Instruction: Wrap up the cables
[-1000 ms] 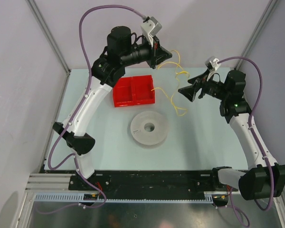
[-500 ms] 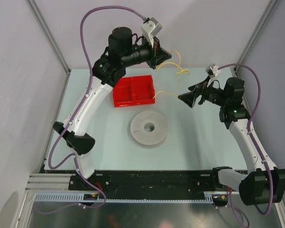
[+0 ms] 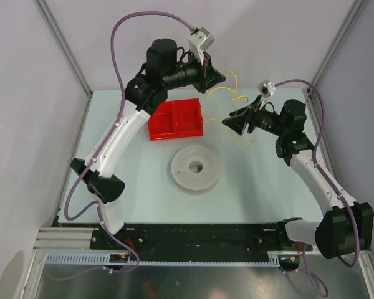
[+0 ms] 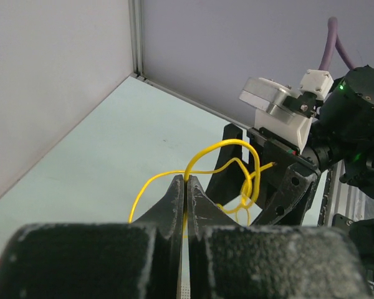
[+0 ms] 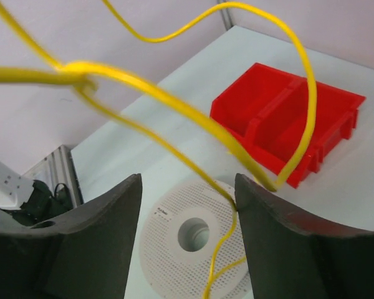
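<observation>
The yellow wire (image 5: 81, 67) hangs in kinked loops over the tabletop's far edge, running left to right. The left gripper (image 4: 186, 187) is pinched tight on it, while the right gripper (image 5: 187, 184) gapes wide, with strands passing between its jaws.

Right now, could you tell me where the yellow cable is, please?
In the top view, the yellow cable hangs over the far side of the table, just right of the red bin, pinched by the left gripper and looping down past the right gripper.
</observation>
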### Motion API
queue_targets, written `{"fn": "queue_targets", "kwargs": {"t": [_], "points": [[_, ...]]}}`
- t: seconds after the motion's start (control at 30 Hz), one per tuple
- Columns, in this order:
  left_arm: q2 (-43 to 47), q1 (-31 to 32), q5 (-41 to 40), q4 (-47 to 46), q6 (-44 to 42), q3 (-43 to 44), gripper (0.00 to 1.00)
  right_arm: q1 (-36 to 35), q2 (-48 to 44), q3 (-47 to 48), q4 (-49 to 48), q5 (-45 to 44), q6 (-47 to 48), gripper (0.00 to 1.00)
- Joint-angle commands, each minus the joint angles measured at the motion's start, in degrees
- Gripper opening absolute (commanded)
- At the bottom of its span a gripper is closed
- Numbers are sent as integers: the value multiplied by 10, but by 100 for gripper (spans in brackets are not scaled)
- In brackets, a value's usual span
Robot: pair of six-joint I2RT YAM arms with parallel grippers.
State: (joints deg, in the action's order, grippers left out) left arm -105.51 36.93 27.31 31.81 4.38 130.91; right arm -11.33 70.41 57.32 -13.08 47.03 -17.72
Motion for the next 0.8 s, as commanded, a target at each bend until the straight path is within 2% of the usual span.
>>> {"fn": "queue_targets", "kwargs": {"t": [0.0,0.13,0.2,0.33,0.4,0.57,0.7,0.77], "points": [[25,-3,7,-17,13,-7,0,-13,0,-2,-56,-9,-20,55],[26,-5,-3,-17,-15,-30,0,-6,-18,-3,-81,4,-50,10],[27,-6,-24,-17,-84,-57,0,-1,-41,-3,-77,18,-60,3],[26,-14,-74,-22,-234,-136,0,19,-102,-1,-79,45,-79,0],[24,-25,-86,-27,-275,-169,0,37,-131,7,-71,44,-83,0],[23,-65,-44,-39,-276,-193,0,140,-159,21,-36,54,-77,0],[39,-75,-12,-43,-289,-191,0,219,-125,22,-28,83,-86,0],[49,-75,12,-44,-276,-181,0,231,-109,22,2,82,-41,0]]}}
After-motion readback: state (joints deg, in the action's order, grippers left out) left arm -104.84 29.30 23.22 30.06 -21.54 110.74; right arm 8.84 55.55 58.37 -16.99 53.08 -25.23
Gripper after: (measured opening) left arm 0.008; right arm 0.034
